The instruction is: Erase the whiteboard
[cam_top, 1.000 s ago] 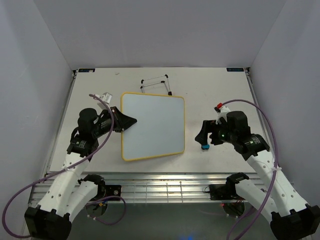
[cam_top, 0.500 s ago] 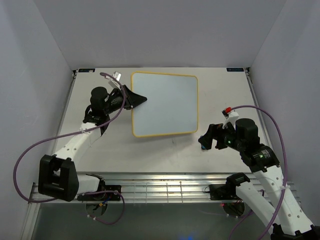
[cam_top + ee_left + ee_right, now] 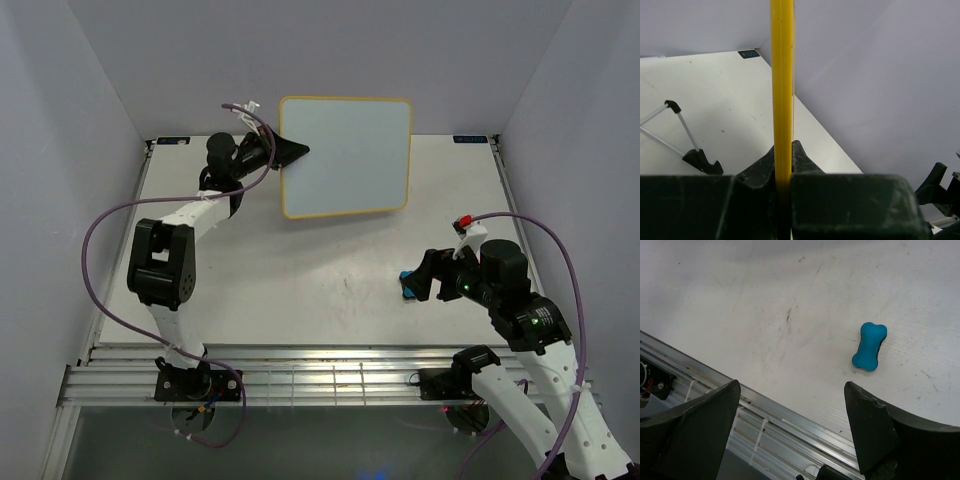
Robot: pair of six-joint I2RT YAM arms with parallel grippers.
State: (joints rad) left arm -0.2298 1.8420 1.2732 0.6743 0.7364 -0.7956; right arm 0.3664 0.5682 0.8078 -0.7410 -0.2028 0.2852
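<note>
Yellow-framed and blank-faced, the whiteboard (image 3: 347, 157) is held up off the table (image 3: 300, 270) by the back wall, with the left gripper (image 3: 290, 152) pinching its left rim, likely to set it on the wire stand. The left wrist view shows the jaws clamped on the frame edge, the wire stand (image 3: 686, 131) below. The right gripper (image 3: 792, 390) — jaws wide, empty — looks down on the blue eraser (image 3: 869, 346), probably its next pick.

Left gripper (image 3: 298, 150) clamped, arm extended far; right gripper (image 3: 791, 385) open, well above the table.

I count one whiteboard (image 3: 345, 155), one small blue eraser (image 3: 869, 346) and one wire easel stand (image 3: 702, 161). There are two robot arms with two grippers, the left gripper (image 3: 297, 151) and the right gripper (image 3: 412, 278). There is one table (image 3: 300, 270).
</note>
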